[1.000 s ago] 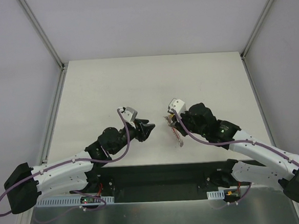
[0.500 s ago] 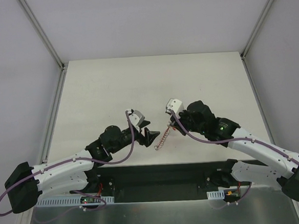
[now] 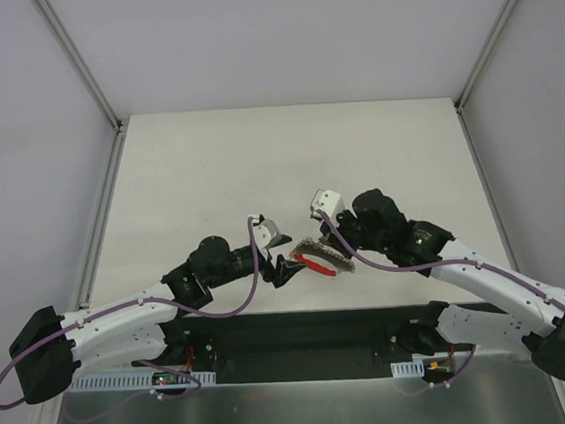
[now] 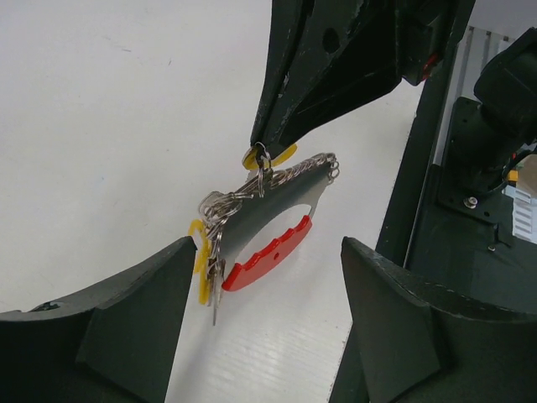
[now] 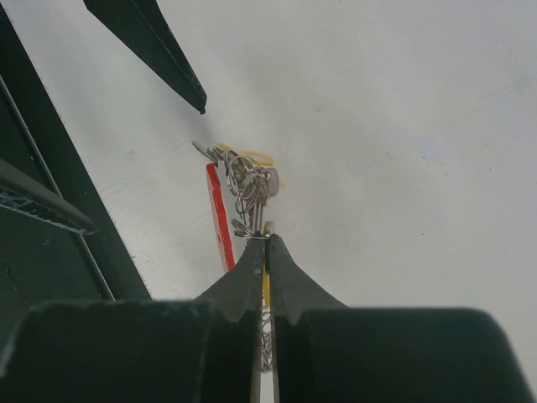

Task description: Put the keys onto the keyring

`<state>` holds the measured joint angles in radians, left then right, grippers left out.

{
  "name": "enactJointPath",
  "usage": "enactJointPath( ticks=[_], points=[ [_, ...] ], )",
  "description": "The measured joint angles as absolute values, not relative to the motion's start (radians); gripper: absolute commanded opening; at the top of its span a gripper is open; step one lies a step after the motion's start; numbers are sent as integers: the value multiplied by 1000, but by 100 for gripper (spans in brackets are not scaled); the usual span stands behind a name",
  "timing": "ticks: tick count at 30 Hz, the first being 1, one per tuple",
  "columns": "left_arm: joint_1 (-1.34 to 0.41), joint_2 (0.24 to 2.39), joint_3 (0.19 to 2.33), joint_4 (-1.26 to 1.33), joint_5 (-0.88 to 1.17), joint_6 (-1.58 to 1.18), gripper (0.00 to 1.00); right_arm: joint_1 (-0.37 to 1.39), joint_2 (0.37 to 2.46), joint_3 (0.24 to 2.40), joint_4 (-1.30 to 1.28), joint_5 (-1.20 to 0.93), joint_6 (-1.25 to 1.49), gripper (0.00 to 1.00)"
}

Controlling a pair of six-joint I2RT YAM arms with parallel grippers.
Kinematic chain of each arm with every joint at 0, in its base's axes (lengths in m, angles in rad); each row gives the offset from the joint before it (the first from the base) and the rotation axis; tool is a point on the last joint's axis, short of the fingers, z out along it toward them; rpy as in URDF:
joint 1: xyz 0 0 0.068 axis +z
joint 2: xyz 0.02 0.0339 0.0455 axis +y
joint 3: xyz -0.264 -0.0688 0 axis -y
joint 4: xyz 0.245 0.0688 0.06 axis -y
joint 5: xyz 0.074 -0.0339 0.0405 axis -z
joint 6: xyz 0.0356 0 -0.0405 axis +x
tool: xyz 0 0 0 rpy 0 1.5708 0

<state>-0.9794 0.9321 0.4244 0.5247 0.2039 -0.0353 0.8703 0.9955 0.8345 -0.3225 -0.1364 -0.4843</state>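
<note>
At left wrist, keys (image 4: 204,281) against keyring (image 4: 268,218) (unseen overhead), right claw (image 4: 262,151) clamping it.

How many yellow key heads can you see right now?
2. One key at the right gripper, another hanging off the keyring by the red band; more may hide.

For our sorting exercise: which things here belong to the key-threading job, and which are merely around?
Job: keyring, yellow-headed keys, right gripper pinching the keyring, open left gripper.
Merely around: table, purple cables, black base plate.
</note>
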Motion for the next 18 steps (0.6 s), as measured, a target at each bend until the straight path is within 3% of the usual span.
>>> enactJointPath(
  ticks=[5,12,18],
  points=[
    [-979,932,431,510,206,-31,77,870,1006,842,-335,-144,-489,1],
    [-952,921,458,413,88,-47,98,848,1089,887,-356,-14,-442,1],
    [-808,880,491,286,-15,-155,99,675,1229,964,-372,108,-296,4]
  ],
)
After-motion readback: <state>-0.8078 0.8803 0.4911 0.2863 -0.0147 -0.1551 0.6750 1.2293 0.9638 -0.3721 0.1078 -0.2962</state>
